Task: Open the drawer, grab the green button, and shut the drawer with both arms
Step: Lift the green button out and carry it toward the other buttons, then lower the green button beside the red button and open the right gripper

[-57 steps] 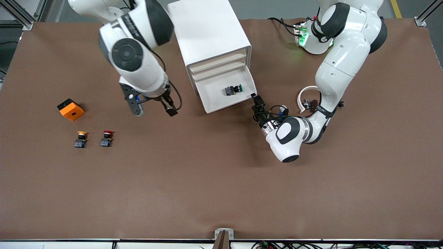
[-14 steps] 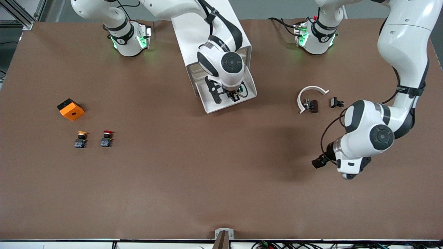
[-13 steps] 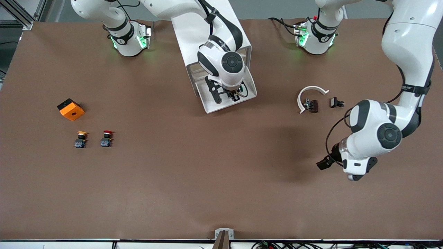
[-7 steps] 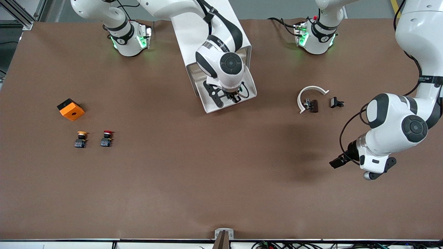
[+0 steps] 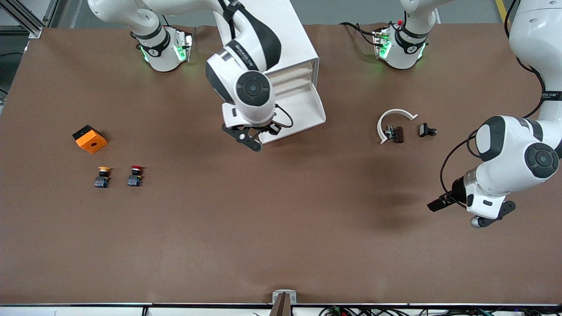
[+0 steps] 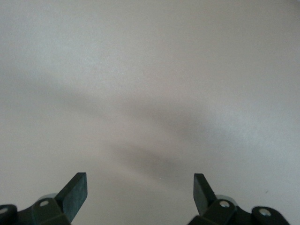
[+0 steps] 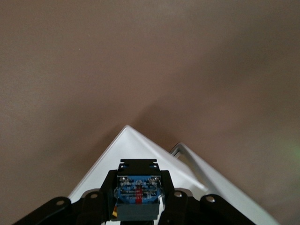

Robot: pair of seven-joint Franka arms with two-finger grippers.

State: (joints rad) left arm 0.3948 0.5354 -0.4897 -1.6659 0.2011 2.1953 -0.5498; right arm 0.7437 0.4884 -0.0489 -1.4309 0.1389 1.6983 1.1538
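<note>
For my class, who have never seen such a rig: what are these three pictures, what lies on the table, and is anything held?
Two white robot arms work at a brown table. One picture looks down from across the table; the other two come from cameras on each wrist. The right claw, over the open drawer's corner, is shut on the button, seen as a blue-black block. The left claw hangs open over bare table, waiting. Also on the table: an orange block, a yellow-capped button, a red-capped button.
</note>
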